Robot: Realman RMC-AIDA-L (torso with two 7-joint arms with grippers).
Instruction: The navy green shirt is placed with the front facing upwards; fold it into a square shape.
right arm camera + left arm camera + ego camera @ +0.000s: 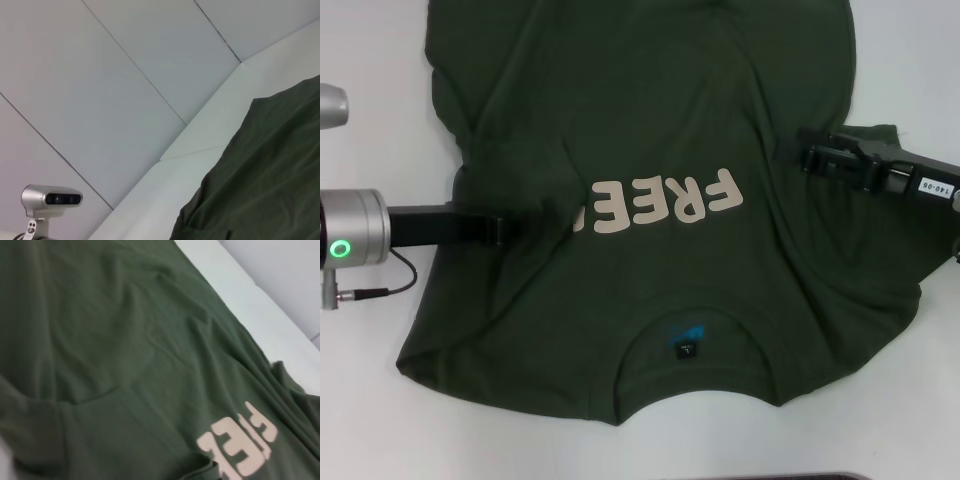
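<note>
— How is the navy green shirt (650, 130) laid on the white table (380, 420)?

— Front up, collar nearest, hem farthest.

— And the grippers?

— The left gripper (505, 231) and right gripper (810, 152) are seen at its sides; whether their fingers are apart cannot be told.

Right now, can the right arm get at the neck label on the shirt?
Probably yes. The right pincer sits over the navy green shirt's right side, and the neck label lies exposed inside the collar with nothing over it. The left pincer is over the shirt's left side.
</note>
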